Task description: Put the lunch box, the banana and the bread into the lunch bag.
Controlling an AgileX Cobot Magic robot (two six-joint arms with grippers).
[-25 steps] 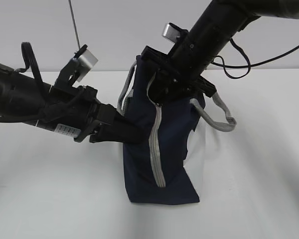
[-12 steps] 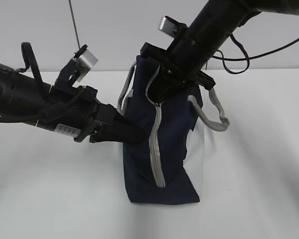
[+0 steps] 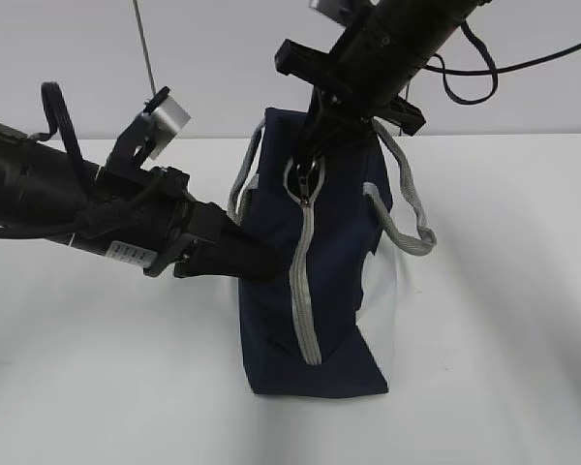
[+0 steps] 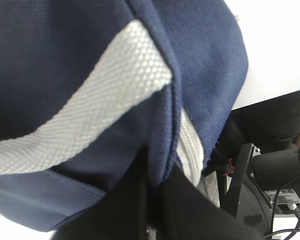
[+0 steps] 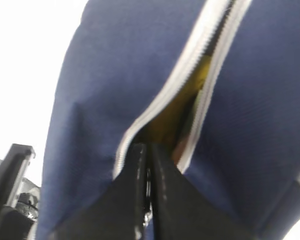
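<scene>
The boxy navy-blue fabric lunch bag [image 3: 315, 281] stands upright on the white table [image 3: 504, 320], about midway between the table's left and right sides, with bare surface open all around its base. Its grey zipper [image 3: 303, 281] runs up the near face to a point well below the top edge, where the teeth part into a short gap. Through that gap the right wrist view shows a yellow shape [image 5: 195, 82] inside the bag, too blurred to name.

The right gripper [image 3: 315, 150] hangs over the bag's top edge, its jaws pressed together at the zipper's upper end, seemingly pinching the pull, which is too small to make out. The left gripper [image 3: 261, 262] reaches in level from the left side, its jaws closed tight on a fold of the bag's left wall, just below a grey webbing handle [image 4: 80, 125]. The other grey webbing handle [image 3: 402, 208] droops free off the bag's right side beside the white side panel [image 3: 382, 300].
</scene>
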